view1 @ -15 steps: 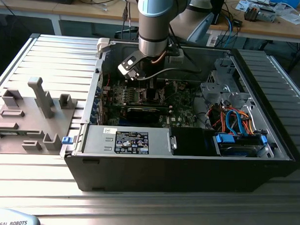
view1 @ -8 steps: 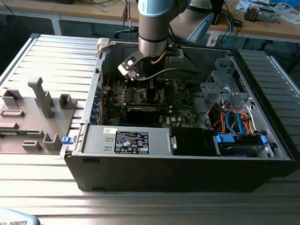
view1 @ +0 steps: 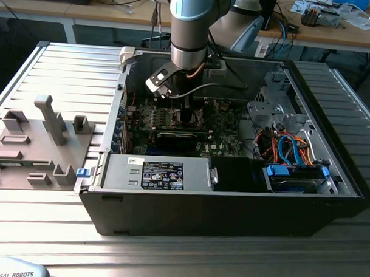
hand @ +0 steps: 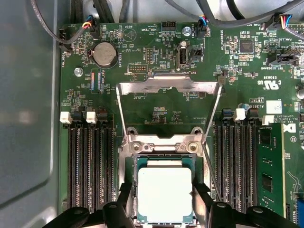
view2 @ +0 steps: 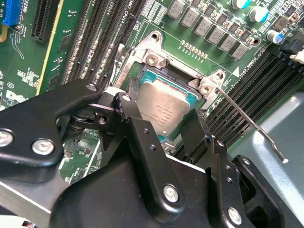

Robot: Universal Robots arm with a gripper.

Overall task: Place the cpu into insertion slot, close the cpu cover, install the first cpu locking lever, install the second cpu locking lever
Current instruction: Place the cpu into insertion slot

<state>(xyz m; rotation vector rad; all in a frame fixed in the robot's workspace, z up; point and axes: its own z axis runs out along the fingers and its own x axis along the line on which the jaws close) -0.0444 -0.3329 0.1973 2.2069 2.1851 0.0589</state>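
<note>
Hovers over mobo (hand: 95, 88) w/ jaws spread either side of cpu (hand: 165, 194) — lying in insertion slot (hand: 130, 173), cpu cover (hand: 168, 86) flipped open — lever (view2: 240, 113) sticking out.

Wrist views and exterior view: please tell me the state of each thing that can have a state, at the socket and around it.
chip, lying in the socket, metal top up
socket, filled by the chip
cover, open, swung back off the socket
lever, unlatched, sticking out away from the socket
gripper, down at the chip
computer case, lying on its side, open on top
</note>
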